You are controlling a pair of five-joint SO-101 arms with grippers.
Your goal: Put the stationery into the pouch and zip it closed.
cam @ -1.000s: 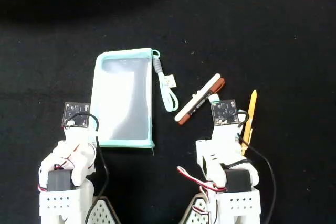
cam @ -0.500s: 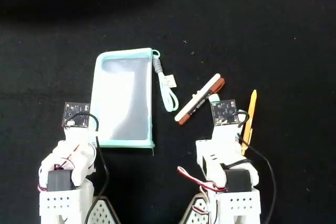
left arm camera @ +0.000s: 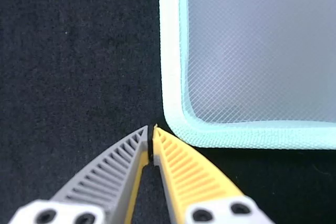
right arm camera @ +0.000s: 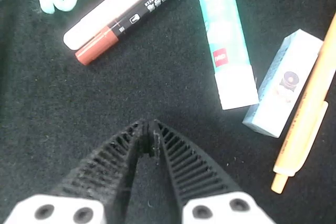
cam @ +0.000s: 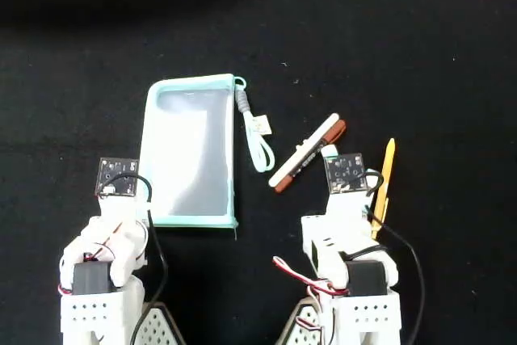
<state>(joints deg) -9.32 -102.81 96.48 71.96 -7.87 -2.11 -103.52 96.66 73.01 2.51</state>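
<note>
Holding still, nothing shifts since a second ago.
Left gripper (left arm camera: 151,129) and right gripper (right arm camera: 148,127) pinched together, empty; mint-edged mesh pouch (cam: 190,151), white cylindrical marker (cam: 305,149) untouched, task unstarted.

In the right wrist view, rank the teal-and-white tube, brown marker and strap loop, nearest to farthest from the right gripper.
1. teal-and-white tube, beside the blue eraser
2. brown marker, alongside the white marker
3. strap loop, beyond both markers
</note>
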